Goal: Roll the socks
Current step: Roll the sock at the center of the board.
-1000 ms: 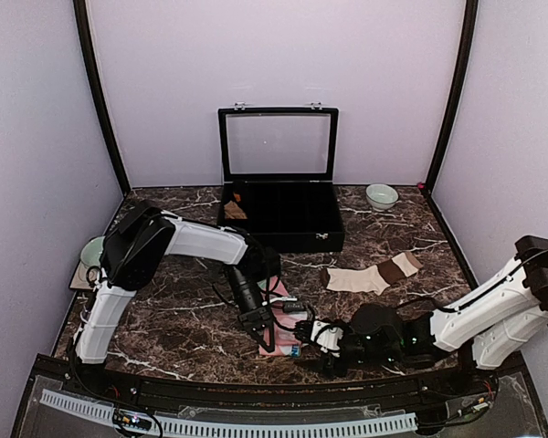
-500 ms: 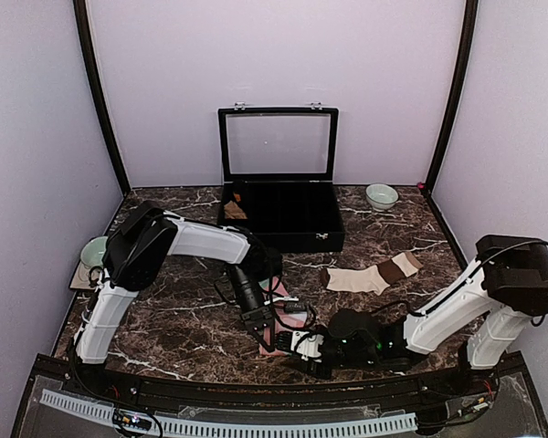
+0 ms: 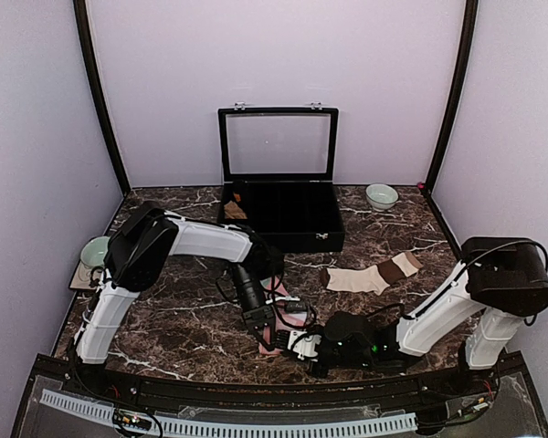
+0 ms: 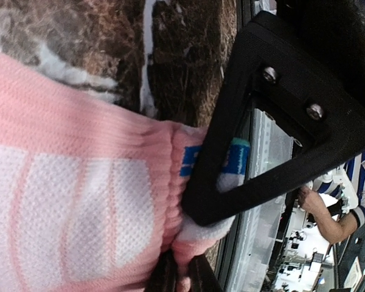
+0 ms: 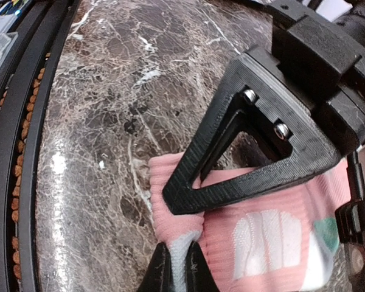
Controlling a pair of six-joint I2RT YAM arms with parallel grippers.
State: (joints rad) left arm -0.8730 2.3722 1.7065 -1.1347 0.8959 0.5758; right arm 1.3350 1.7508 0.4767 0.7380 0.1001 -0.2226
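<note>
The pink sock [image 3: 279,290] with white and mint patches lies near the table's front edge, between both arms. My left gripper [image 3: 263,330] reaches down onto it. In the left wrist view the left gripper [image 4: 182,274] is shut on a fold of the pink sock [image 4: 67,182]. My right gripper [image 3: 303,345] comes in low from the right. Its wrist view shows the right gripper [image 5: 177,267] shut on the white-and-pink end of the pink sock [image 5: 261,243], right beside the other gripper's black finger [image 5: 243,176]. The cream-beige sock [image 3: 370,274] with brown bands lies flat, untouched, to the right.
A black case [image 3: 283,228] with its lid up stands at the back centre, a small tan bundle [image 3: 235,210] inside. A pale bowl [image 3: 381,195] sits at the back right and a green bowl [image 3: 93,251] at the left edge. The table's front rail [image 5: 24,152] runs close by.
My right gripper has slid left along the front edge and closed from open onto the pink sock's end. The left gripper has stayed on the sock.
</note>
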